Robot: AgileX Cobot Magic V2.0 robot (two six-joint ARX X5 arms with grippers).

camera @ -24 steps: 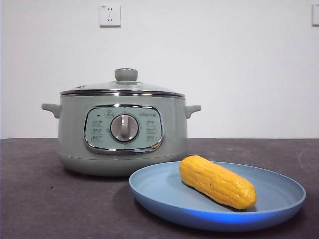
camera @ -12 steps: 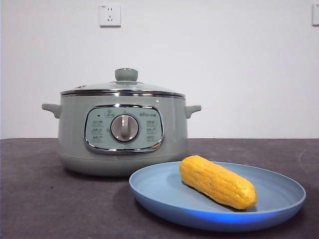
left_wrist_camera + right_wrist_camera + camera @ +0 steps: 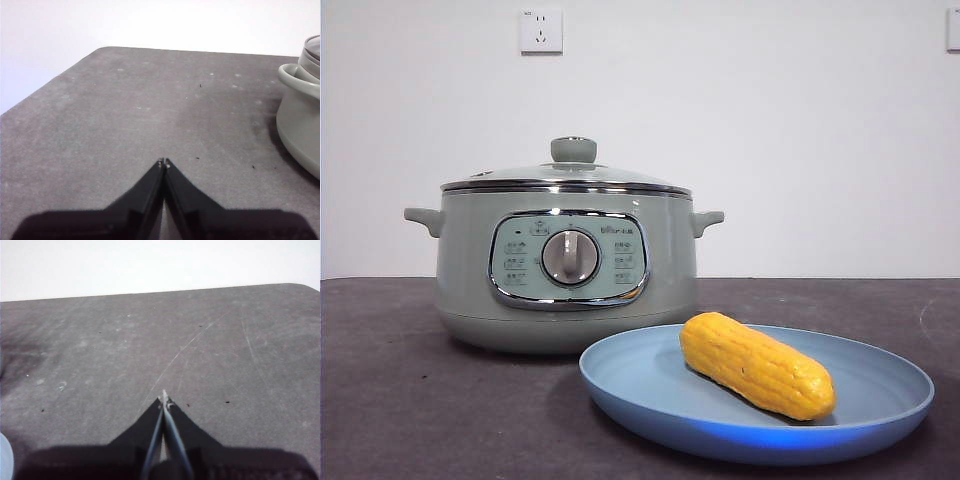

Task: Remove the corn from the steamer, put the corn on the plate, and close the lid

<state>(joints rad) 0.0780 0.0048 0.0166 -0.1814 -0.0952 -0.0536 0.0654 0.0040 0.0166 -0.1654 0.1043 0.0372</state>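
Corn [image 3: 757,365] lies on plate [image 3: 880,425], at 4 o'clock from steamer [image 3: 565,270]; lid [image 3: 567,175] seated on it. Task looks done. Corn sits near plate's middle, clear of the right rim. Left gripper [image 3: 164,162] clenched, empty, beside steamer; right gripper [image 3: 164,399] clenched, empty, over bare surface.

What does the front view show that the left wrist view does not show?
Only the front view shows the corn lying on the plate, the steamer's dial and the wall socket. Only the left wrist view shows the left gripper, jaws shut, over bare table. Both show the steamer with the lid on it.
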